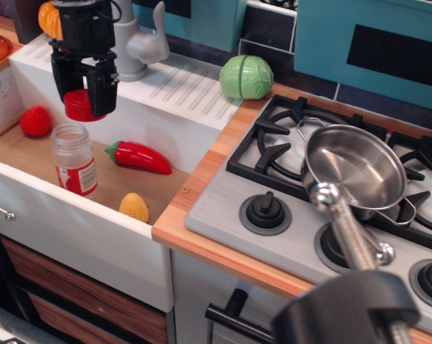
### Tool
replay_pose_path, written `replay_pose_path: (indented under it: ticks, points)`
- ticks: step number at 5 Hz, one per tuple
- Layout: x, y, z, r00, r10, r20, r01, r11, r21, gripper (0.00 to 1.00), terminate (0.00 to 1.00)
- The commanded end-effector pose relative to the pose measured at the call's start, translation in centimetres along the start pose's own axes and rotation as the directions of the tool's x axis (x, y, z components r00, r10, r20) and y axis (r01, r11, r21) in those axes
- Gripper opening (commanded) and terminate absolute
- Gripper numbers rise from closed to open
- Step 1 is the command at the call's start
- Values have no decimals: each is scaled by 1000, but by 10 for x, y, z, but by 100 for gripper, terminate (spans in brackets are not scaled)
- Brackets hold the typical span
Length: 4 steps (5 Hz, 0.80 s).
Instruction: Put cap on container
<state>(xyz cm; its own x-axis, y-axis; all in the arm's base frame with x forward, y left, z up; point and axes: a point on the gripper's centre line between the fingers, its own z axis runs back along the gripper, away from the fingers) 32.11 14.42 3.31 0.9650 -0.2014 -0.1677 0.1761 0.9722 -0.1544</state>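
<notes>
My tool (82, 97) is clamped on the cap (79, 106), which hangs just above the container (74, 158), offset toward 12 o'clock. The container stands upright, mouth open. To finish well: centre the cap over the mouth, keep it level, descend slowly.

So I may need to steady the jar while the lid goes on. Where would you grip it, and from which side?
Grip the jar around its labelled lower body, coming in from above on the right. It stands upright in the sink, so its round wall offers two opposite faces. That leaves the open mouth free for the lid the gripper holds above it.
</notes>
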Motion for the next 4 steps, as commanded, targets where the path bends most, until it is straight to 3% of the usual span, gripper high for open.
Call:
replay_pose_path:
  ticks: [1, 3, 4]
  points:
    - [-6, 13, 29, 996, -33, 78, 26, 996, 91, 0, 0]
    - [-13, 24, 13, 995, -55, 82, 45, 992, 121, 0, 0]
    - [-9, 18, -4, 994, -60, 91, 52, 995, 87, 0, 100]
